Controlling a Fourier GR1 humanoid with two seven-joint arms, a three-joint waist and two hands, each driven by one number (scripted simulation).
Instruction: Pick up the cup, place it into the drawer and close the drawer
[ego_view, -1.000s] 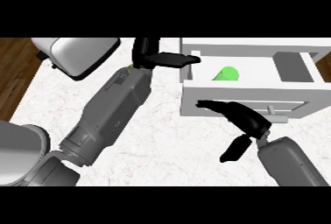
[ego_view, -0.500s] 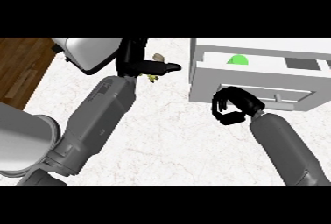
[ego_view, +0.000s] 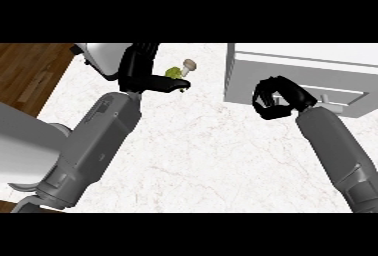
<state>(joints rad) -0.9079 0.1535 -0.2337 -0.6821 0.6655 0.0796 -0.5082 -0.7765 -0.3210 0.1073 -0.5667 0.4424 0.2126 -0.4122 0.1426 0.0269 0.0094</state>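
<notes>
Head view, looking steeply down on a white marbled surface (ego_view: 199, 150); a strip of brown wood floor (ego_view: 33, 70) shows at upper left. The drawer unit (ego_view: 295, 75), light grey, sits at upper right with its drawer front (ego_view: 325, 90) flush against the body, i.e. shut; a pale bar handle (ego_view: 336, 102) runs along the front. The cup is not visible anywhere in this view, so its position cannot be told from here. Right robot hand (ego_view: 277, 97): fingers curled in, clenched, positioned directly at the drawer front near the left end of the handle; nothing can be seen inside the curl, and contact with the front cannot be confirmed. Right grey forearm (ego_view: 336, 150) runs down to the lower right corner. Left robot hand (ego_view: 144, 75): upper centre-left, fingers extended and relaxed, released, holding nothing. Just beyond its fingertips lie a small yellow-green, broccoli-like object and a tan-capped mushroom, resting on the surface. Left grey forearm (ego_view: 96, 140) comes in from lower left. A grey rounded body (ego_view: 100, 57) lies at the top edge beside the left hand.
</notes>
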